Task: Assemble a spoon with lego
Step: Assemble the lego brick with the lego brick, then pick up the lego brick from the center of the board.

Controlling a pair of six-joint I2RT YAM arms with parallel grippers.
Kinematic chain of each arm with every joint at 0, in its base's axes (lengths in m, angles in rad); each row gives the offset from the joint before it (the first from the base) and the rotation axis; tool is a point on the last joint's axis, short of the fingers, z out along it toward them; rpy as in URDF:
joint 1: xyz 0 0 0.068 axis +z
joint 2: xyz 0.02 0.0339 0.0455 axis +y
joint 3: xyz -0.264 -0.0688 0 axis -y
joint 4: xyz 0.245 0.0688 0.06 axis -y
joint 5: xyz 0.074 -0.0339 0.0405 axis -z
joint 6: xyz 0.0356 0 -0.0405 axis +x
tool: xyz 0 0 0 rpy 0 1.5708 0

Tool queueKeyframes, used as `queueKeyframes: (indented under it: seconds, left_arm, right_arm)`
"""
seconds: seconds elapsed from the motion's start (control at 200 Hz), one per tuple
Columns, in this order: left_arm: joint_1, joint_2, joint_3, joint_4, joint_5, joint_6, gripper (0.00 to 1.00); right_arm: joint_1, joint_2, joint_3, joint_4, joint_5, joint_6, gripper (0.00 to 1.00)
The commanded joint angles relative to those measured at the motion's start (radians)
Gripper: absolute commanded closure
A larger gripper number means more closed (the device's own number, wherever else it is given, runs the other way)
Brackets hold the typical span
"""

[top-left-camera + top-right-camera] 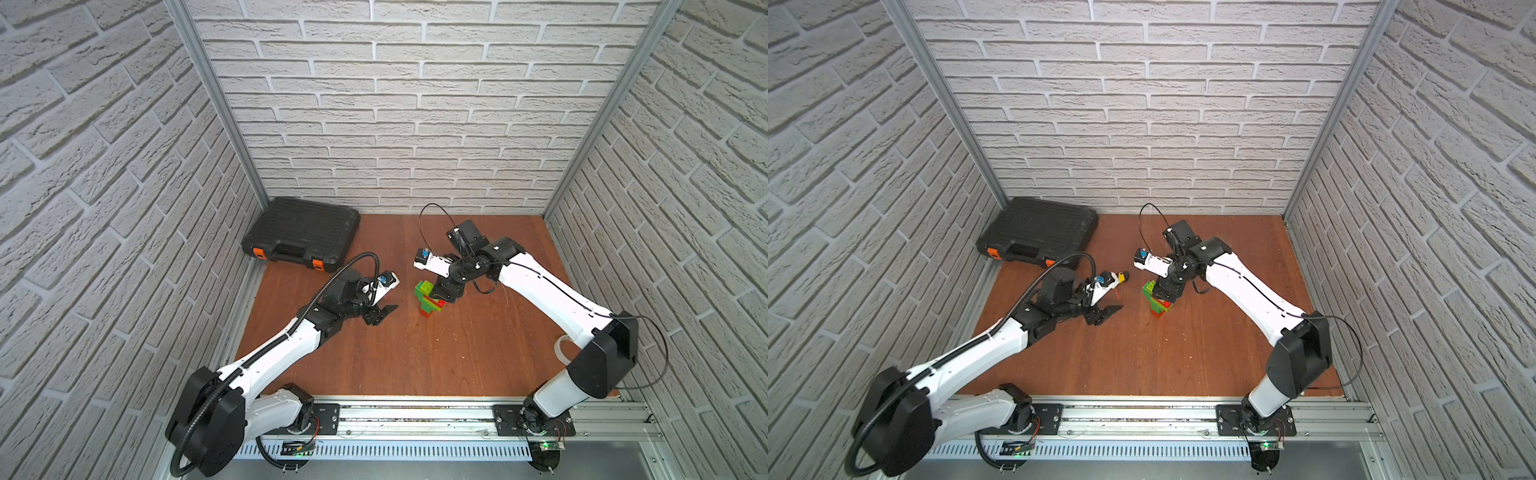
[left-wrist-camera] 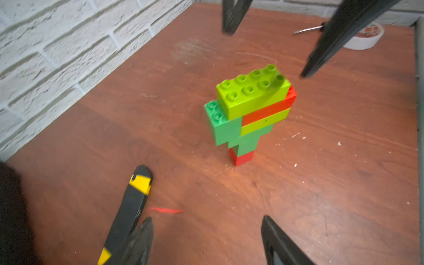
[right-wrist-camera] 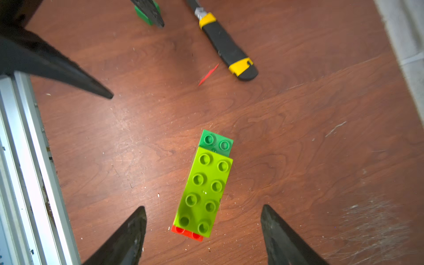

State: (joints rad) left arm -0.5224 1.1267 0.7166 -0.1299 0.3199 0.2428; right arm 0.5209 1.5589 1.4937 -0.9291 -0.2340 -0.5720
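The spoon [image 1: 428, 297] [image 1: 1156, 300] stands upright on its red stem end near the middle of the table. Its lime lego brick [image 2: 252, 91] [image 3: 204, 190] is on top, over red, lime and green layers. My right gripper [image 1: 446, 293] [image 3: 203, 206] hovers just above the spoon's head, open, its fingers apart on either side and not touching it. My left gripper [image 1: 384, 314] [image 2: 206, 218] sits to the spoon's left, open and holding nothing. A small dark green brick [image 3: 143, 13] shows partly behind a left finger.
A black-and-yellow utility knife [image 2: 135, 206] [image 3: 227, 48] lies on the table beside my left gripper, with a red scrap [image 2: 166, 210] close by. A black tool case [image 1: 301, 235] fills the back left corner. A tape roll [image 2: 364, 36] lies by the right arm.
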Motion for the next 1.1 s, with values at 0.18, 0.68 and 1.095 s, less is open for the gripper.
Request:
queueKeyframes:
  seconds: [0.18,0.68,1.095]
  left_arm:
    - [0.216,0.056,0.098,-0.481,-0.146,0.061,0.23]
    - [0.305,0.426,0.193,-0.456,-0.221,0.263,0.27]
    - [0.287,0.527,0.236,-0.469,-0.234,0.263,0.53]
  right_arm:
    - [0.003,-0.118,-0.049,0.052,-0.003,0.005,0.20]
    - [-0.006,-0.082,-0.021,0.012,-0.001,-0.001,0.21]
    - [-0.006,-0.080,0.003,-0.023,0.018,-0.002,0.22]
